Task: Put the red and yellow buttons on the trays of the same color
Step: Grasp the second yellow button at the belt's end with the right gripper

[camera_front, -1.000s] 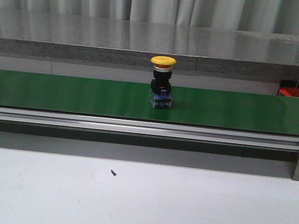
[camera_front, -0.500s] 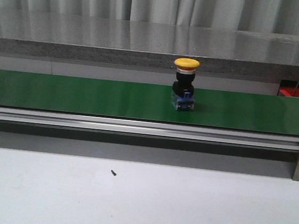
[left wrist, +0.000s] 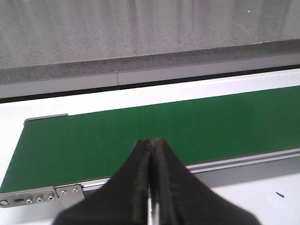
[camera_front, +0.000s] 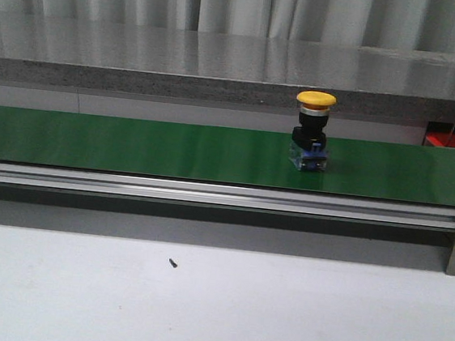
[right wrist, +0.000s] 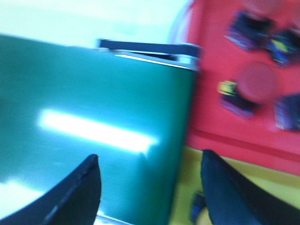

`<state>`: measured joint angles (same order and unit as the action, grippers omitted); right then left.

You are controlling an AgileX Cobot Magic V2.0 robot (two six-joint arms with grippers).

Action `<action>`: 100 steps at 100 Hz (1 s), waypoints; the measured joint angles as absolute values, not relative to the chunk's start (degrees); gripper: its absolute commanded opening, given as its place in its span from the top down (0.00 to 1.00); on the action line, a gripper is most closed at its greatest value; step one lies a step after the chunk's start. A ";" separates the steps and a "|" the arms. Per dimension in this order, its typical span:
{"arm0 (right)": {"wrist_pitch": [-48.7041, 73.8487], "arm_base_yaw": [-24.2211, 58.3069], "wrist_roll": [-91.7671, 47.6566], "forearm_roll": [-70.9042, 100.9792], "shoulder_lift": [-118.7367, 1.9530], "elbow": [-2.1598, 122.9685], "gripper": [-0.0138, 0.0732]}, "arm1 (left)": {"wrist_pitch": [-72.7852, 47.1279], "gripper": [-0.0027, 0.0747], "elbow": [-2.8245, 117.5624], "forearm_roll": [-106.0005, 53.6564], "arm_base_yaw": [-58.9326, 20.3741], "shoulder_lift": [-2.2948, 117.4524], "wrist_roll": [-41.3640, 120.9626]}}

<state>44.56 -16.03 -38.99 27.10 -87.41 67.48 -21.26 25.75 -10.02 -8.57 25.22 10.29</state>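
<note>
Front camera faces low across the green conveyor belt [camera_front: 132, 144]; both wrist cameras look down onto it beyond their jaws.

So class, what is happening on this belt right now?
A yellow button stands upright on the green conveyor belt, untouched. The left gripper is shut and empty above the belt. The right gripper is open over the belt's end, beside a red tray that holds red buttons.

Even soft light, right wrist view blurred, glare streak on belt [right wrist: 93, 126], perhaps overexposed
</note>
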 measured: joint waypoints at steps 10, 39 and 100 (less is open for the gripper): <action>44.74 -11.51 -40.13 27.23 -87.41 67.48 0.27 | -21.26 0.99 25.75 -10.02 -8.57 25.22 10.29; 44.33 -1.11 -42.20 27.35 -87.88 67.48 0.23 | -21.26 0.99 25.75 -10.02 -8.57 25.22 10.29; 36.68 6.62 -42.44 27.57 -93.27 67.48 0.23 | -21.26 0.99 25.75 -10.02 -8.57 25.22 10.29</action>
<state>36.68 6.62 -42.44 27.57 -93.27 67.48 -21.26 25.75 -10.02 -8.57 25.22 10.29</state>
